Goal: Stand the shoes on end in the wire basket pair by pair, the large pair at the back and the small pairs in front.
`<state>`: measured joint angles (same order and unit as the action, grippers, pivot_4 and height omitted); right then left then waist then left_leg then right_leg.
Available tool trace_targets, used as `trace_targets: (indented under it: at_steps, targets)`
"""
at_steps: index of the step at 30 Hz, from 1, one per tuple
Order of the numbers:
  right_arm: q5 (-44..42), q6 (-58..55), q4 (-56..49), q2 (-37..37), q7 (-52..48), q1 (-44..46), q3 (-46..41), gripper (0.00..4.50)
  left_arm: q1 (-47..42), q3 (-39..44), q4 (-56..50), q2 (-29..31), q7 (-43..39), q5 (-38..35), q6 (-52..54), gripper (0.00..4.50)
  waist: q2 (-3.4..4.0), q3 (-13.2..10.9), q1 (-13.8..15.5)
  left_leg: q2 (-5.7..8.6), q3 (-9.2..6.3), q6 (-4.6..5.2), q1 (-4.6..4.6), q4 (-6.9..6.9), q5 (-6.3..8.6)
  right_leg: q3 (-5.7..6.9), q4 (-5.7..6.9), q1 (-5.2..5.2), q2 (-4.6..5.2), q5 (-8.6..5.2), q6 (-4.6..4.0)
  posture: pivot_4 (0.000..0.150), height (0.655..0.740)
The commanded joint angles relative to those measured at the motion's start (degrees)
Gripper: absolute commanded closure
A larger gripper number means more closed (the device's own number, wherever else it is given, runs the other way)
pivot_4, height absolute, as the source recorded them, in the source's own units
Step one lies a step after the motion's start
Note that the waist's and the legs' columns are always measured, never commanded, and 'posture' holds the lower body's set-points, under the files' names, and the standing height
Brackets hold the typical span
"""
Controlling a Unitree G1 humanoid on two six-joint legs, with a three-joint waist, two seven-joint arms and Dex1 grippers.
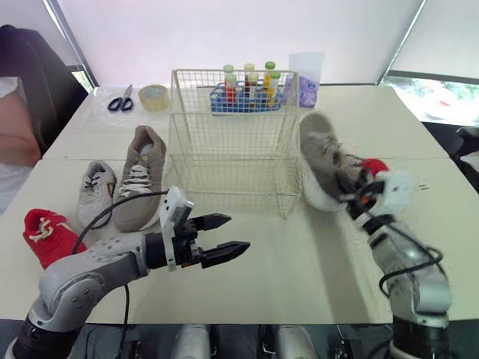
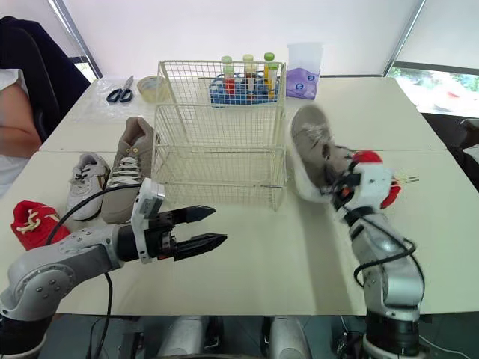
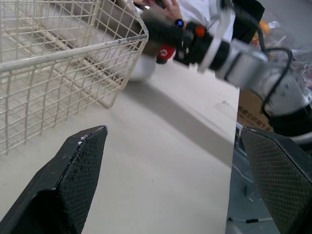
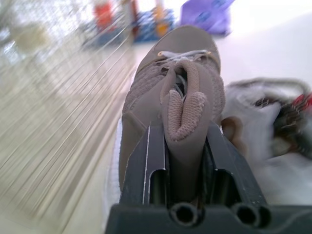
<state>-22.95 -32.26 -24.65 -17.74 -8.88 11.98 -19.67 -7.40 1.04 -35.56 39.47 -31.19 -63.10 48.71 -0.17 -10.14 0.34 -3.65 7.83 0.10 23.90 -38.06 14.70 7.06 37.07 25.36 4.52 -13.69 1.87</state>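
Noted at near edge left gripper (image 1: 236, 232) spread empty over table (image 1: 299, 284); beyond, right gripper (image 4: 183, 146) clamped on heel collar of large taupe shoe (image 1: 325, 157), tilted just beside wire basket (image 1: 224, 172); may catch toe on rim and twist loose, grip apparently shallow.

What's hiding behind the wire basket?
Behind the basket stand bottles in a blue rack. Its wire covers their lower halves, so the rack's base is unclear.
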Motion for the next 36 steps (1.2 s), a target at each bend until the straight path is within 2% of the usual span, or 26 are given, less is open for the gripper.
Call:
trace_targets:
  at_steps: [1, 4, 8, 10, 12, 16, 18, 22, 24, 26, 28, 30, 33, 36]
  targets:
    - [-4.84, -1.87, -9.32, -4.20, 3.50, 8.40, -6.68, 4.26, -0.56, 1.69, 0.27, 1.14, -2.18, -1.06, 0.61, 0.00, 0.09, -0.05, 0.21, 0.00, 0.00, 0.00, 0.13, 0.00, 0.00, 0.00, 0.00, 0.12, -0.02, 0.03, -0.04, 0.150, 0.7357]
    - [-6.64, -5.65, -9.88, -10.05, 3.85, 13.39, -10.14, 4.26, -1.18, 2.63, 1.49, 1.23, -2.68, -2.51, 1.44, 0.00, 0.07, -0.04, 0.29, 0.00, -0.09, 0.00, 0.21, 0.06, 0.00, 0.03, -0.01, 0.17, -0.08, -0.01, 0.01, 0.150, 0.7357]
    - [-6.70, -3.05, -0.05, -21.61, -3.21, 22.28, -12.16, 4.26, -1.77, 3.14, 2.43, 1.52, -3.53, -3.59, 2.39, 0.00, 0.12, -0.11, 0.22, 0.05, -0.07, 0.08, 0.21, -0.01, 0.05, 0.03, -0.08, 0.10, -0.04, -0.01, 0.05, 0.150, 0.7357]
    - [-10.55, -1.97, 7.05, -28.58, -12.96, 29.98, -11.04, 4.26, -2.10, 5.17, 3.16, 2.41, -4.01, -7.54, 3.98, 0.00, 0.14, -0.16, 0.17, 0.12, 0.00, 0.13, 0.21, -0.05, 0.07, 0.01, -0.12, 0.10, 0.02, -0.03, 0.09, 0.150, 0.7357]
    - [-16.01, -3.99, 13.44, -34.43, -24.27, 39.28, -8.03, 4.26, -2.40, 8.76, 4.52, 4.50, -4.68, -14.81, 6.23, 0.00, 0.44, -0.49, -0.44, 0.11, 0.04, 0.15, 0.21, -0.10, 0.07, -0.03, -0.08, 0.12, 0.02, -0.03, 0.08, 0.150, 0.7357]
    - [-22.25, -7.36, 24.43, -39.26, -42.07, 55.64, -1.28, 4.26, -1.97, 15.88, 7.19, 10.69, -4.93, -24.99, 9.38, 0.00, 0.39, -0.51, -1.41, 0.03, -0.11, 0.14, 0.16, 0.15, 0.08, -0.09, -0.06, 0.20, -0.22, -0.10, -0.08, 0.150, 0.7357]
    - [-23.57, -8.75, 30.36, -41.28, -53.06, 61.34, 2.41, 4.26, 0.34, 22.02, 7.81, 14.57, -4.10, -29.43, 10.33, 0.00, 0.26, -0.56, -1.56, -0.09, -0.16, 0.13, 0.11, 0.14, 0.08, -0.12, -0.03, 0.20, -0.42, -0.13, -0.15, 0.150, 0.7357]
    - [-20.48, -6.29, 38.82, -45.63, -70.47, 64.74, 8.70, 4.26, 4.31, 31.97, 9.18, 18.39, -0.95, -36.47, 9.89, 0.00, 0.10, -0.63, -1.14, -0.16, -0.17, 0.10, 0.07, 0.10, 0.09, -0.09, -0.05, 0.12, -0.32, -0.16, -0.20, 0.150, 0.7357]
    - [-15.61, 0.34, 43.88, -47.25, -78.89, 64.49, 12.45, 4.26, 6.64, 37.90, 10.99, 19.74, 0.83, -39.96, 9.86, 0.00, 0.07, -0.66, -0.94, -0.01, -0.14, 0.10, 0.13, 0.05, 0.09, -0.06, -0.10, 0.11, 0.05, -0.16, -0.18, 0.150, 0.7357]
    - [-11.91, 6.51, 46.88, -47.37, -82.63, 64.77, 16.95, 4.26, 9.35, 43.52, 13.11, 21.10, 1.04, -41.32, 11.12, 0.00, 0.06, -0.68, -1.06, 0.06, -0.09, 0.18, 0.21, -0.09, 0.14, -0.07, -0.21, 0.10, 0.18, -0.16, -0.18, 0.150, 0.7357]
    - [-13.71, 8.53, 45.23, -47.38, -83.53, 64.86, 21.00, 4.26, 11.00, 47.08, 15.20, 22.55, 0.84, -41.98, 12.30, 0.00, 0.04, -0.70, -1.32, 0.12, -0.02, 0.22, 0.22, -0.10, 0.16, -0.08, -0.26, 0.10, 0.25, -0.15, -0.14, 0.150, 0.7357]
    - [-18.13, 9.52, 39.22, -47.89, -83.62, 64.49, 24.84, 4.26, 10.42, 48.45, 18.13, 24.70, -0.51, -41.52, 13.03, 0.00, 0.06, -0.75, -1.34, 0.12, 0.01, 0.21, 0.21, -0.08, 0.16, -0.09, -0.19, 0.17, 0.26, -0.07, -0.02, 0.150, 0.7357]
    - [-21.37, 11.99, 34.01, -49.06, -83.62, 64.42, 28.42, 4.26, 8.58, 48.41, 21.63, 27.29, -2.75, -39.43, 13.85, 0.00, 0.08, -0.78, -1.26, 0.03, 0.01, 0.07, 0.27, 0.03, 0.09, -0.09, 0.02, 0.36, 0.16, -0.06, -0.01, 0.150, 0.7357]
    - [-26.74, 13.74, 28.32, -51.12, -83.62, 64.03, 31.47, 4.26, 4.90, 45.17, 25.78, 31.22, -8.92, -34.33, 15.05, 0.00, 0.04, -0.80, -0.97, -0.03, -0.02, -0.37, 0.45, 0.07, -0.16, -0.07, 0.07, 0.59, 0.03, -0.06, -0.04, 0.150, 0.7357]
